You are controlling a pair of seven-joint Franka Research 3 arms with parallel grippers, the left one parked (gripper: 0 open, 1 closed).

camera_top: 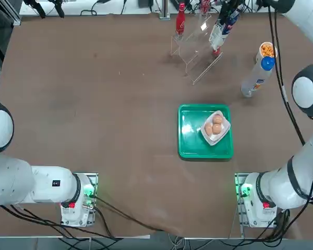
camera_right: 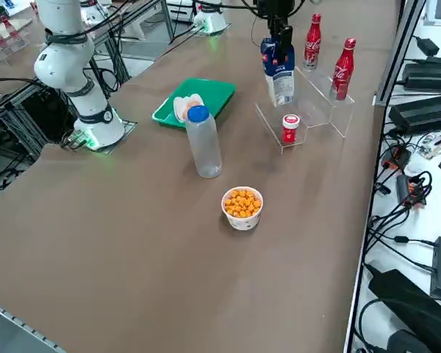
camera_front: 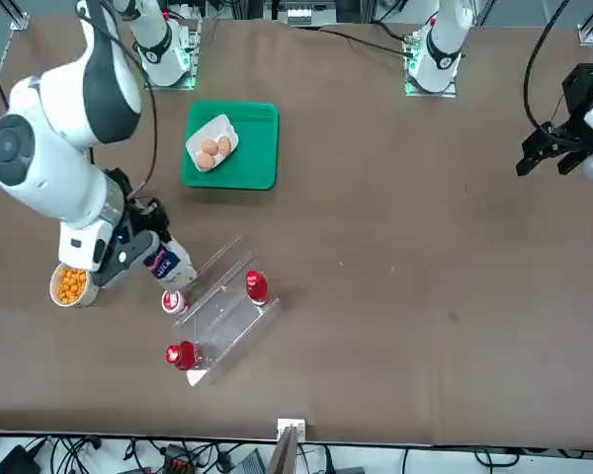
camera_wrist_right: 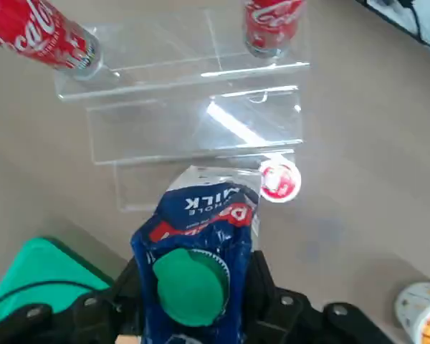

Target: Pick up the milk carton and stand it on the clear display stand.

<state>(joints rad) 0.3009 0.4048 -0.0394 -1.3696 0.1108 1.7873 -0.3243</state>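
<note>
Milk carton (camera_right: 278, 70) held aloft, upper middle of the side view, just over the near lower step of the clear stand (camera_right: 316, 99). Right gripper (camera_wrist_right: 193, 294) clamped tight on the carton's blue top, green cap facing the wrist camera. Carton roughly upright; contact with the stand not discernible.

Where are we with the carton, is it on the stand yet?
Done: the right gripper is shut on the carton and has it off the table. In hand: the carton hangs over the stand, near its low front step. Left: lower it upright onto a tier and let go; the two red bottles already occupy the top step.
</note>
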